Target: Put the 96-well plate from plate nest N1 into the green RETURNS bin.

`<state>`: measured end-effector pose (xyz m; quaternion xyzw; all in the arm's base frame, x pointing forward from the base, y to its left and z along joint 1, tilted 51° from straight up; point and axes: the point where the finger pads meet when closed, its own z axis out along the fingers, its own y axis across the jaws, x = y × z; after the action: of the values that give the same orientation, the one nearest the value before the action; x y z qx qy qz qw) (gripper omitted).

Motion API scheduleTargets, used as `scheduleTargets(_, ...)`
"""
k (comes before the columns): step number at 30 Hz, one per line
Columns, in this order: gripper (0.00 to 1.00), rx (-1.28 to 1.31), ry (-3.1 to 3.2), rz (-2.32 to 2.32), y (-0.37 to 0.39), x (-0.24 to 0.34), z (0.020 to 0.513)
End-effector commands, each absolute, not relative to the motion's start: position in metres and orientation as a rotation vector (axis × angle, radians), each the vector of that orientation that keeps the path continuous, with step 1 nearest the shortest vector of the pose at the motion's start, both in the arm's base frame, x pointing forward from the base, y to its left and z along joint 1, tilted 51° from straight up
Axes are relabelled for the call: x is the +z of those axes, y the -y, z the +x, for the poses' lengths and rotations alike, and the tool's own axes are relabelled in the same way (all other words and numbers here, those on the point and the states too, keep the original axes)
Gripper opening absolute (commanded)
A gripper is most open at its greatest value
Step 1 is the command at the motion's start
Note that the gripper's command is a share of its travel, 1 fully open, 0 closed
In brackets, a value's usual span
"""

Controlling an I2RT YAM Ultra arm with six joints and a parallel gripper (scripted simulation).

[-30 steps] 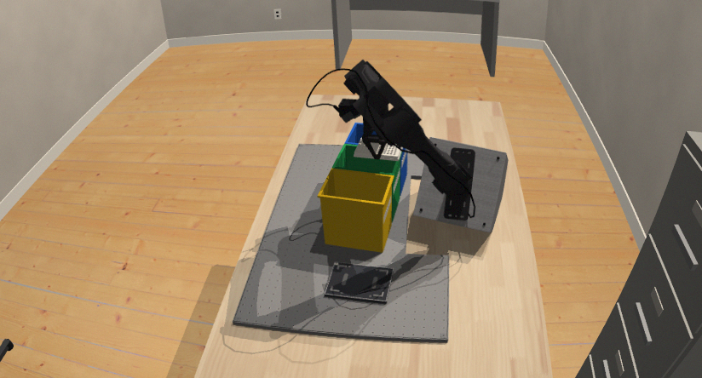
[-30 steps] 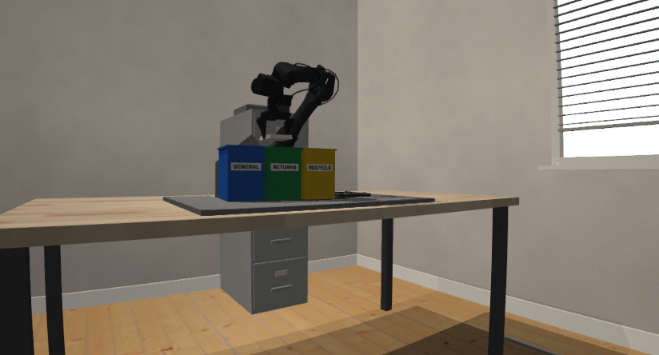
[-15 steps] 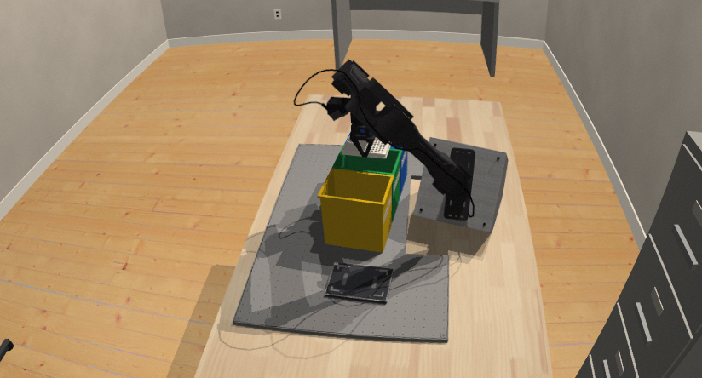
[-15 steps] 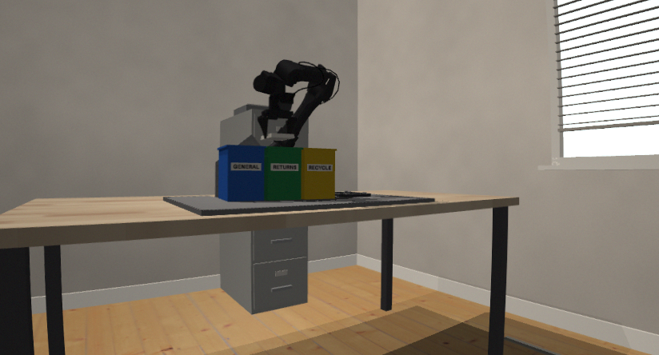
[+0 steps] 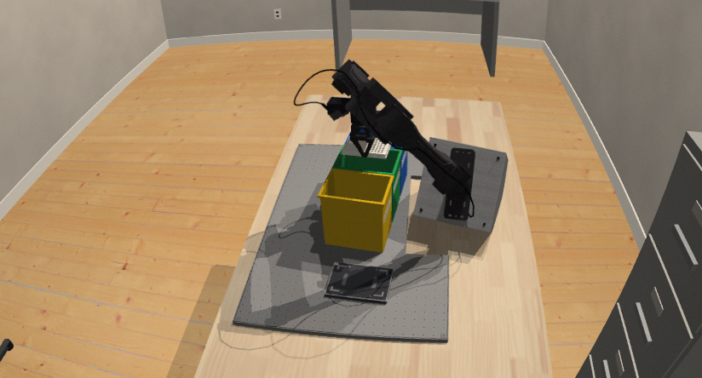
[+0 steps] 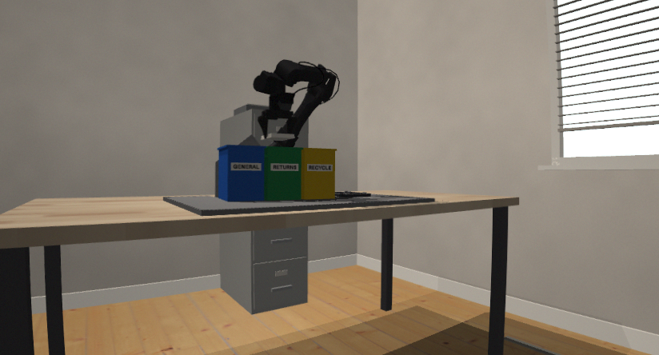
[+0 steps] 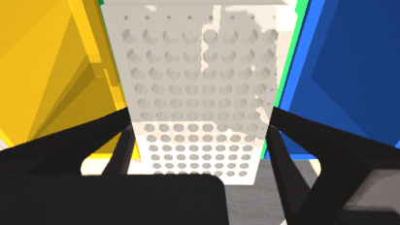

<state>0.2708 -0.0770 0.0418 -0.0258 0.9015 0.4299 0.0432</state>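
Observation:
My gripper point(image 5: 367, 147) is shut on the white 96-well plate point(image 5: 379, 148) and holds it just above the open top of the green bin labelled RETURNS point(image 6: 283, 173). In the wrist view the 96-well plate point(image 7: 200, 102) fills the middle between my two black fingers, with the yellow bin at its left and the blue bin at its right. In the exterior view the 96-well plate point(image 6: 276, 135) sits a little above the green bin's rim. The empty black plate nest N1 point(image 5: 358, 282) lies on the grey mat in front of the bins.
The yellow RECYCLE bin point(image 5: 356, 209) and the blue GENERAL bin point(image 6: 241, 173) stand upright on either side of the green one, touching it. The arm's grey base block point(image 5: 459, 189) stands to the right of the bins. A filing cabinet point(image 5: 658, 287) stands at the right.

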Motion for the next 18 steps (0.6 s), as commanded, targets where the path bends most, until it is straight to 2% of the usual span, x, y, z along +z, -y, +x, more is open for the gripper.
scheduleTargets(1, 0.00, 1.255, -2.728, -0.063, 0.0911, 0.0542, 0.2772)
scheduleTargets(18, 0.00, 1.252, -2.731, -0.070, 0.0923, 0.0511, 0.2763)
